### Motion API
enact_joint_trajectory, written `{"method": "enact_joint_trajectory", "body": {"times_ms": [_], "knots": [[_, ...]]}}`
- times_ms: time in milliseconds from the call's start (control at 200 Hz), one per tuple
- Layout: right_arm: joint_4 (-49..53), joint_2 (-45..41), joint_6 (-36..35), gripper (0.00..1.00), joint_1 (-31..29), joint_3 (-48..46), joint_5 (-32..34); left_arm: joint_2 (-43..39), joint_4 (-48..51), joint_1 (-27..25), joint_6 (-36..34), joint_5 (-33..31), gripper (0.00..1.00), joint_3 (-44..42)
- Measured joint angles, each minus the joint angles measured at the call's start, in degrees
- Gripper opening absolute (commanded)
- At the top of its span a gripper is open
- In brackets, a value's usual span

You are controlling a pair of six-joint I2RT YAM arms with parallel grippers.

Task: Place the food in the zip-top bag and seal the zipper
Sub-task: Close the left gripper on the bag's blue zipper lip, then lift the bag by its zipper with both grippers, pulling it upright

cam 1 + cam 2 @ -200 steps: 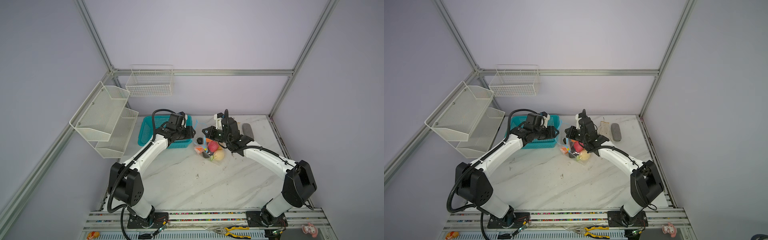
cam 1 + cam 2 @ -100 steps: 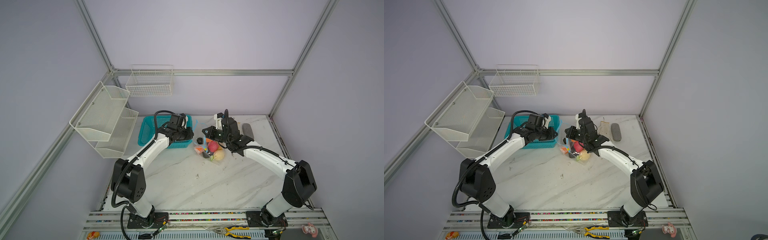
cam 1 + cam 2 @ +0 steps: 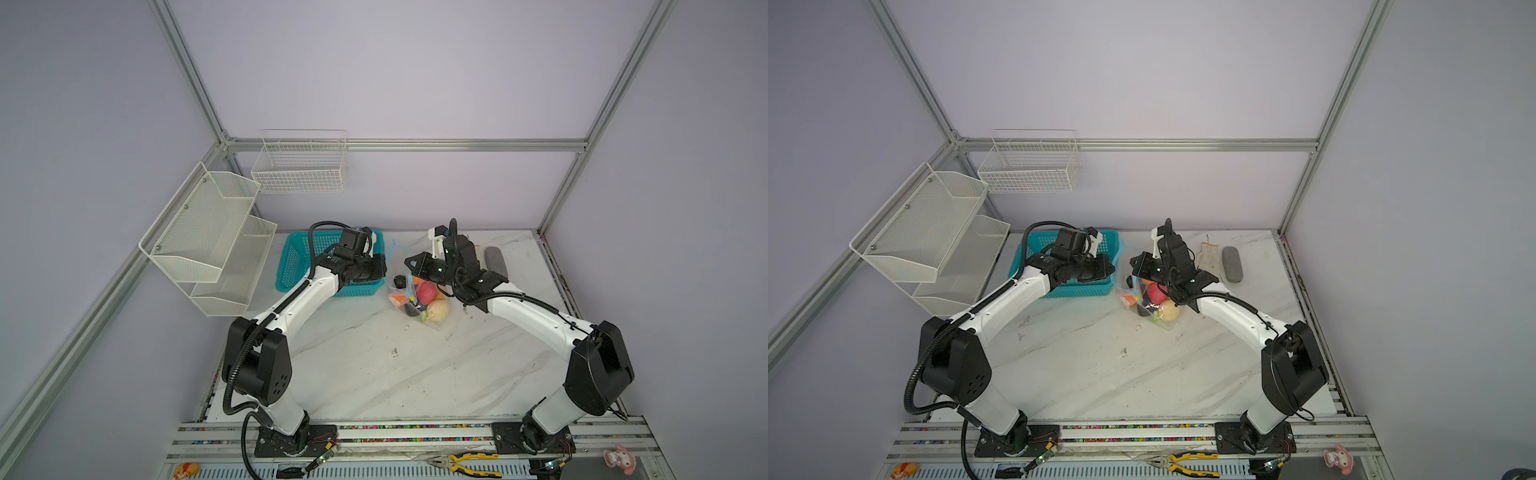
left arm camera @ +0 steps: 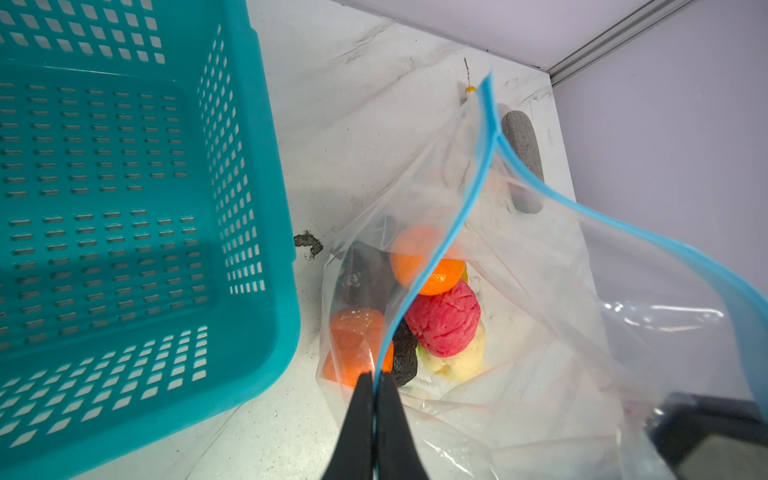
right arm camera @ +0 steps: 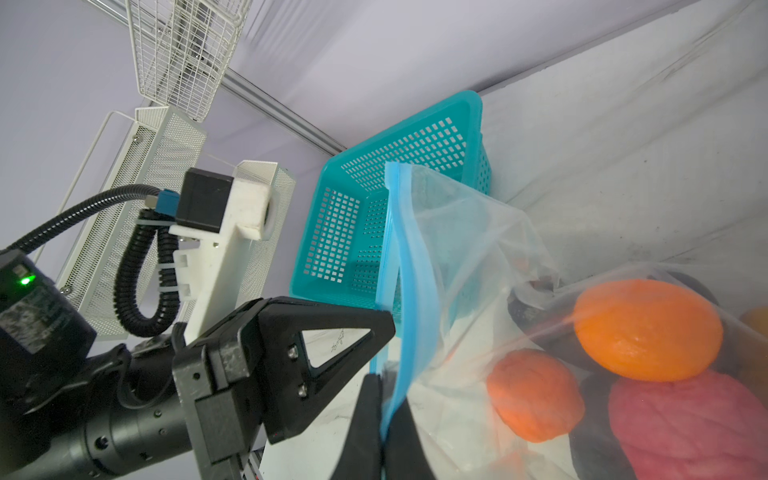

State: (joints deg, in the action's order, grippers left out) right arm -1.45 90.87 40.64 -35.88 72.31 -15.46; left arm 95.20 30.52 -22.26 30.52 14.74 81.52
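Note:
The clear zip-top bag (image 4: 540,332) stands on the marble table beside the basket, its mouth held up and apart. Inside lies the food: two orange balls (image 4: 436,278), a pink ball (image 4: 444,320), a cream one (image 4: 461,361) and a dark lump (image 4: 405,353). My left gripper (image 4: 376,376) is shut on one side of the light-blue zipper (image 4: 469,199). On the other side of that strip (image 5: 409,291), my right gripper (image 5: 384,386) is shut too. In both top views the two grippers (image 3: 380,266) (image 3: 409,266) face each other just above the bag (image 3: 419,299).
A teal mesh basket (image 4: 266,232) stands right next to the bag, under my left arm (image 3: 316,291). A grey oblong object (image 3: 494,259) and a cream cloth-like piece (image 3: 1208,257) lie behind my right arm. White wire racks (image 3: 208,237) hang on the left wall.
My left gripper has shifted a little and closed on the blue strip. The right arm and the bag have stayed in place.

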Motion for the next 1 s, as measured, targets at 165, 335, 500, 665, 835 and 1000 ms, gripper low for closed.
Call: {"method": "enact_joint_trajectory", "body": {"times_ms": [165,335,500,665,835,1000], "knots": [[1.3,-2.4,-0.1,0.00,0.0,-0.6,1.1,-1.2,0.1,-0.6,0.5,0.6,0.00,0.0],[2.9,-6.3,-0.4,0.00,0.0,-1.9,1.9,-5.3,0.3,-2.4,1.7,1.2,0.00,0.0],[4.7,-9.6,-0.9,0.00,0.0,-2.1,2.7,-8.7,0.5,-4.1,2.9,1.4,0.00,0.0],[6.6,-12.0,-1.1,0.00,-0.1,-2.1,2.9,-10.1,1.4,-5.7,3.9,1.3,0.00,0.0],[7.7,-14.8,-1.8,0.00,-0.2,-2.8,3.0,-11.3,4.3,-8.2,4.5,-0.2,0.00,0.1],[8.9,-15.5,-3.3,0.00,-0.4,-2.8,2.8,-11.6,7.3,-10.4,4.9,-1.8,0.00,0.2]]}}
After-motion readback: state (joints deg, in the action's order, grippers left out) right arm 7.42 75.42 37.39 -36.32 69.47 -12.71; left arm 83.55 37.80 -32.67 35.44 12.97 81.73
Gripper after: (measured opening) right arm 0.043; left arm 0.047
